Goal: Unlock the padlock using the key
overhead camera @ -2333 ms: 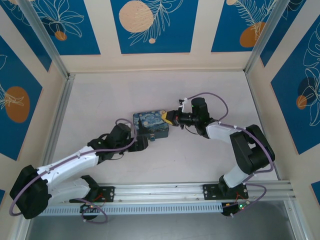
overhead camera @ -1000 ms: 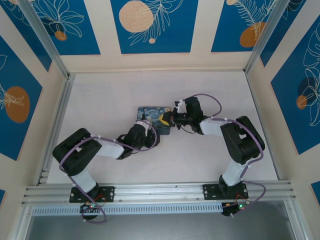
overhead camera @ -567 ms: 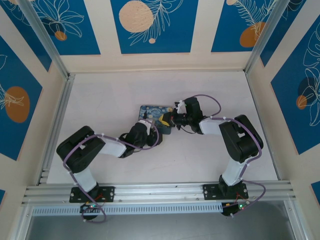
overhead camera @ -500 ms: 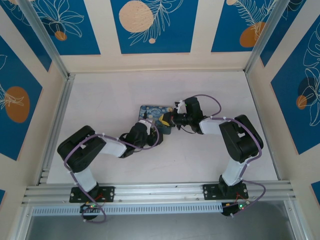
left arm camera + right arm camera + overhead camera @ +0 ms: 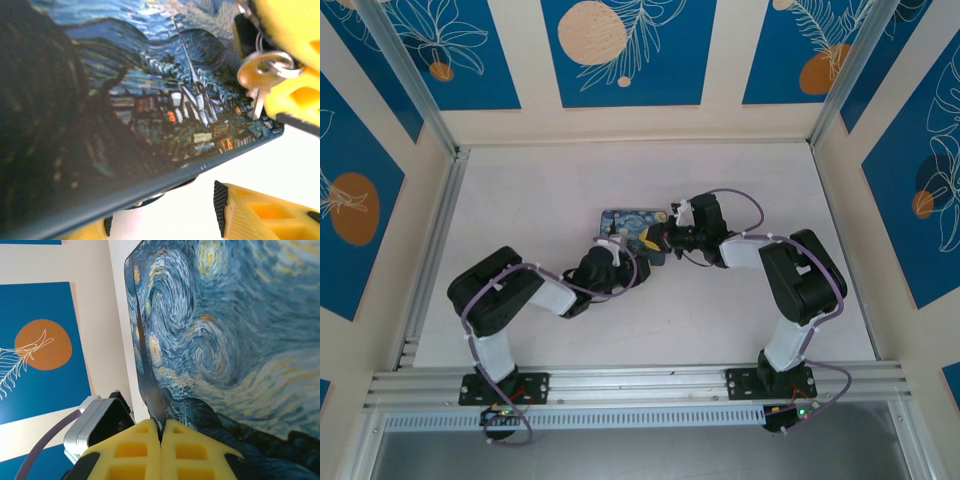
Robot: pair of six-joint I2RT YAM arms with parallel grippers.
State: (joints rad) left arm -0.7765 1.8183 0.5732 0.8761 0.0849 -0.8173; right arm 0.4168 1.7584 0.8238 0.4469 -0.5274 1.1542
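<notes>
Nearest you, the left gripper [image 5: 160, 217] sits low under the near edge of the tin [image 5: 165, 100]. Its jaws stand part-way apart, with bare table [image 5: 280, 160] showing inside them and no grip that you can make out. A dark rounded shape [image 5: 150, 199] peeks from beneath that edge. You cannot tell whether it is the padlock.

Farther off, up and to the right over the tin's corner, the key [image 5: 256, 85] hangs from a ring [image 5: 277, 62]. Its long axis is roughly upright in the left wrist view, with the blade pointing down at the corner. The right gripper [image 5: 161, 429] is closed tight and appears to pinch the ring end. Your right arm has the key, so the coming move likely means swinging that blade toward the lock, wherever its keyhole faces.
</notes>
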